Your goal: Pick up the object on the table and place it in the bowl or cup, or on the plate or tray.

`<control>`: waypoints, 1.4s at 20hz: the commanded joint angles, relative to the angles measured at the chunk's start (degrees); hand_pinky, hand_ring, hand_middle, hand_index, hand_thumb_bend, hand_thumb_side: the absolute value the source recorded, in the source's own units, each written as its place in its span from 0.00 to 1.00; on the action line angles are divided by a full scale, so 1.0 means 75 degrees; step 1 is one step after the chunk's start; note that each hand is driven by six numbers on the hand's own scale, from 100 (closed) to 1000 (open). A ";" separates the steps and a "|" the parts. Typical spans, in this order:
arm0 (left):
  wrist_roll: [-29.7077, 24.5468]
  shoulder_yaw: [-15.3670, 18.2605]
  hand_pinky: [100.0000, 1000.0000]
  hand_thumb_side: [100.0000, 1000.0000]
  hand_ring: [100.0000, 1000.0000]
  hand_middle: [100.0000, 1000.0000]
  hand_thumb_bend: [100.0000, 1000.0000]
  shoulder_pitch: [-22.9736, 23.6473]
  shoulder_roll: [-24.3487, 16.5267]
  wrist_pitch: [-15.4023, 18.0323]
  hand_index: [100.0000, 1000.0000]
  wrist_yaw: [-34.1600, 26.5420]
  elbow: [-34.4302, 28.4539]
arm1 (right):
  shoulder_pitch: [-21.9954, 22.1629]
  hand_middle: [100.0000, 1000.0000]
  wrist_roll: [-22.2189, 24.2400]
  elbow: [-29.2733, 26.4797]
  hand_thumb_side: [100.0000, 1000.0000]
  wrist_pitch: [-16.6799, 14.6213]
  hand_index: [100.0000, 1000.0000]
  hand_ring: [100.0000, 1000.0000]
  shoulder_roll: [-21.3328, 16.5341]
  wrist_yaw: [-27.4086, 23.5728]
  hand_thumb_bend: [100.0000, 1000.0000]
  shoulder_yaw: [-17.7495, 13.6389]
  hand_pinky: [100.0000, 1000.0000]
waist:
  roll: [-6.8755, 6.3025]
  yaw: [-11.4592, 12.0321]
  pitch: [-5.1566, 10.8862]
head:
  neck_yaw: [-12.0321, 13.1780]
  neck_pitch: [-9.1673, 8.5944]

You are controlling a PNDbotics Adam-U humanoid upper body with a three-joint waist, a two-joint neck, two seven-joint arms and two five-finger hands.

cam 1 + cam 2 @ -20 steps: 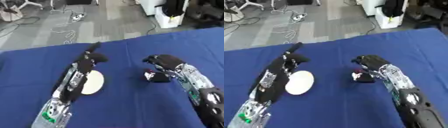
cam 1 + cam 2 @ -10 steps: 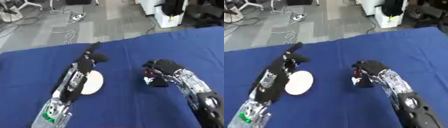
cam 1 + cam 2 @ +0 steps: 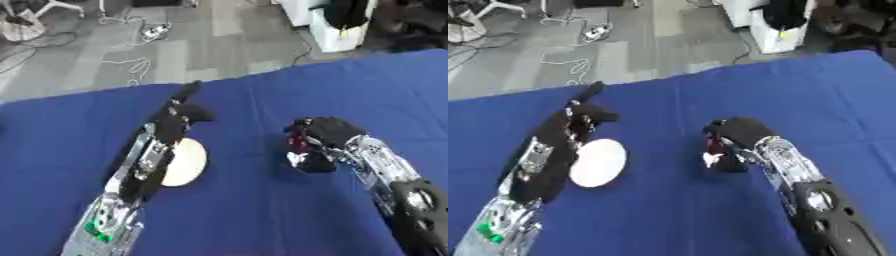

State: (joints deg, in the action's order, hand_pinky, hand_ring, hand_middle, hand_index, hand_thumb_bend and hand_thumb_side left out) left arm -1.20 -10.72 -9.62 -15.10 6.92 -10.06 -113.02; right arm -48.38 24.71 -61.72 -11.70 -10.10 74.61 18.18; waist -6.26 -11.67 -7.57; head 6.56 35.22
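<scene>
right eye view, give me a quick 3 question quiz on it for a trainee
1. True or false: the white plate lies on the blue table beside the left robot hand.
2. Multiple choice: where is the small red and white object?
A. on the plate
B. under the curled fingers of the right robot hand
C. on the grey floor
3. Fill in: the left robot hand's fingers are ____ and hold nothing.

Key: 1 true; 2 B; 3 straight
</scene>
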 commanded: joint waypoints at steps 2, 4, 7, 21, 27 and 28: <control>-0.0023 0.0061 0.97 0.81 0.77 0.98 0.24 -0.0029 -0.0112 0.0007 0.73 0.0016 -0.0183 | -0.0414 0.78 -0.0014 0.0175 0.84 -0.0165 0.92 0.48 -0.0024 0.0105 0.00 0.0086 0.22 | 0.0035 0.0031 0.0069 | -0.0029 0.0031; -0.0023 0.0063 0.97 0.81 0.77 0.98 0.24 -0.0028 -0.0112 0.0006 0.73 0.0019 -0.0191 | -0.0515 0.78 -0.0030 0.0320 0.84 -0.0245 0.92 0.48 -0.0007 0.0135 0.00 0.0121 0.22 | 0.0039 0.0043 0.0056 | -0.0030 0.0038; -0.0028 0.0064 0.97 0.81 0.77 0.98 0.24 -0.0029 -0.0113 0.0008 0.73 0.0025 -0.0204 | -0.0685 0.78 -0.0065 0.0486 0.84 -0.0368 0.92 0.48 0.0011 0.0152 0.00 0.0165 0.21 | 0.0040 0.0062 0.0027 | -0.0023 0.0053; -0.0021 0.0103 0.97 0.81 0.76 0.98 0.24 -0.0014 -0.0111 0.0058 0.72 0.0077 -0.0209 | -0.1169 0.78 -0.0025 0.0627 0.83 -0.0444 0.92 0.47 -0.0089 -0.0100 0.00 0.0178 0.21 | 0.0004 0.0049 -0.0061 | -0.0047 0.0134; -0.0027 0.0103 0.98 0.81 0.76 0.99 0.24 0.0008 -0.0096 0.0080 0.72 0.0111 -0.0209 | -0.1163 0.78 0.0017 0.0560 0.83 -0.0448 0.92 0.47 -0.0175 -0.0141 0.00 0.0188 0.21 | -0.0075 0.0011 -0.0076 | -0.0068 0.0134; -0.0028 0.0106 0.98 0.81 0.76 0.99 0.24 0.0012 -0.0097 0.0086 0.72 0.0115 -0.0209 | -0.1156 0.78 0.0029 0.0562 0.83 -0.0448 0.92 0.47 -0.0200 -0.0154 0.00 0.0191 0.21 | -0.0085 0.0003 -0.0080 | -0.0072 0.0136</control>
State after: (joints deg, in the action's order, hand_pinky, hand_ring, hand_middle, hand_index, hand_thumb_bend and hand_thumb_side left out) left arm -1.31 -10.50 -9.24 -15.11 7.30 -9.51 -113.36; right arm -55.59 24.74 -56.41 -15.10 -10.64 73.73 19.66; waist -7.11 -11.62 -8.82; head 6.50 36.23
